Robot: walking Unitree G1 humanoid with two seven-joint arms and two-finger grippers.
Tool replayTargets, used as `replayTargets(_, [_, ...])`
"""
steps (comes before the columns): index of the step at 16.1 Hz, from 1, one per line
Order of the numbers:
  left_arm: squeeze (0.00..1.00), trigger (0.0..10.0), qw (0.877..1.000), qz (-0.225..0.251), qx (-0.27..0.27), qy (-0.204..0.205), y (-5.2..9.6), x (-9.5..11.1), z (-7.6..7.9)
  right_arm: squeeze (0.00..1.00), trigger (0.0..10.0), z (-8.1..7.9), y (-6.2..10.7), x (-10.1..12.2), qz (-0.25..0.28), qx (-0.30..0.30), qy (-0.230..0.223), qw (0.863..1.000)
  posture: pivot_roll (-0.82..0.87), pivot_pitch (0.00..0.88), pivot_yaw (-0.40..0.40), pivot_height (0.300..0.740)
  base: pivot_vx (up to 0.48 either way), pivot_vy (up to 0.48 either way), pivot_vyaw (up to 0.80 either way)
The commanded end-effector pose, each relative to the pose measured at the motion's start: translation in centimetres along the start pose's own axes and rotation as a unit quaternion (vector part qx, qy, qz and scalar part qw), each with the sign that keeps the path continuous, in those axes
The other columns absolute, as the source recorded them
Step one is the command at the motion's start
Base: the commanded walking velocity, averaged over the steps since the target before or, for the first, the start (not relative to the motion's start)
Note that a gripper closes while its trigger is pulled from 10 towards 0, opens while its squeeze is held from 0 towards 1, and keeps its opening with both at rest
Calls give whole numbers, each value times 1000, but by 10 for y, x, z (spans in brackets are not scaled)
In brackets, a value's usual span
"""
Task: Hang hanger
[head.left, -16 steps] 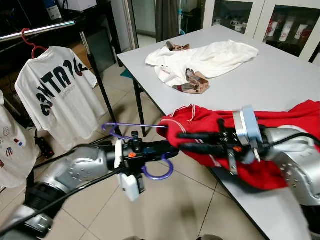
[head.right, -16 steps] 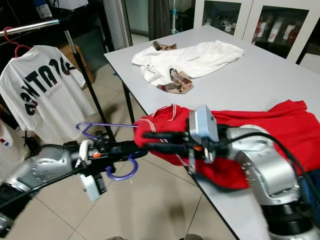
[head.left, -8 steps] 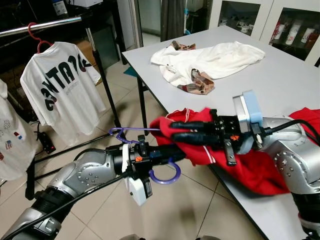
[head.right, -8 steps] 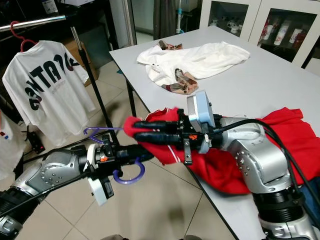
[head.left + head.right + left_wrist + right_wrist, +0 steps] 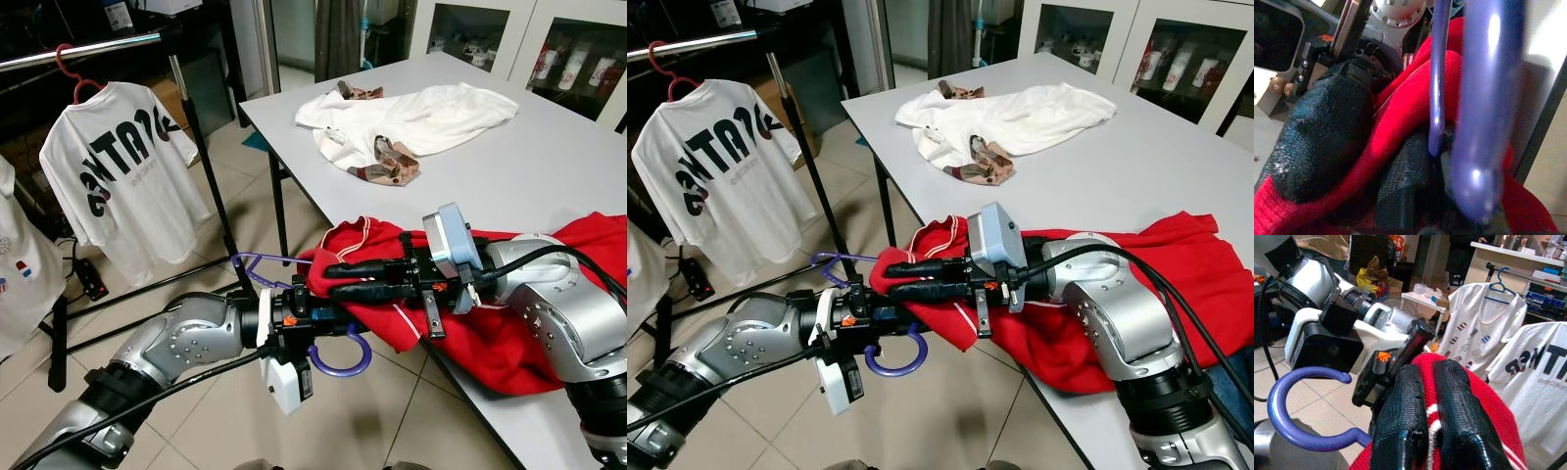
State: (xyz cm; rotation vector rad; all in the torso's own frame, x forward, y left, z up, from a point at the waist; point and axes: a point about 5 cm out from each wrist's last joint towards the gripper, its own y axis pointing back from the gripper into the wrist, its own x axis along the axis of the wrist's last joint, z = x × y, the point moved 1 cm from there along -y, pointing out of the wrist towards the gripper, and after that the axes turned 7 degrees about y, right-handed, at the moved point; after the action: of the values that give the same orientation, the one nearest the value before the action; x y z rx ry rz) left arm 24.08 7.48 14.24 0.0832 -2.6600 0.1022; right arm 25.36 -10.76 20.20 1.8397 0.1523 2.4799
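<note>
The purple hanger [image 5: 323, 338], thin, stiff and light, sits clamped in the left pincer [image 5: 328, 315] off the surface's [image 5: 549, 147] near left edge. The right pincer [image 5: 338, 279] pinches the soft, limp red shirt's [image 5: 509, 333] collar there. Best held near the hook.

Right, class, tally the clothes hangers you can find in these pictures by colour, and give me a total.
purple hanger: 1
red hanger, carrying the lettered white T-shirt: 1
blue hanger, carrying the patched white T-shirt: 1
Total: 3
</note>
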Motion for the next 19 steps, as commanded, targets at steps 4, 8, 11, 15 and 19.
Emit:
replayTargets(4, [0,10000,1000,8,4,-9,-6,-1,-5,0,0,0,-14,6,18,13,19,1000,-74,0,77,736,0,0,0])
replayTargets(8, [0,10000,1000,10,5,-7,-12,-4,-5,0,0,12,-27,14,50,-17,31,998,-73,0,70,736,0,0,0])
replayTargets(11, [0,10000,1000,9,6,-9,-12,-5,-6,0,2078,13,-28,11,34,-21,40,998,-73,0,70,736,0,0,0])
replayTargets(15, [0,10000,999,-29,36,-1,-2,-14,-7,1000,10000,16,-6,8,-28,-57,47,997,-83,0,78,736,0,0,0])
replayTargets(19, [0,10000,996,-60,71,13,4,-21,-5,0,10000,5,10,5,-77,-48,58,994,-84,0,79,736,0,0,0])
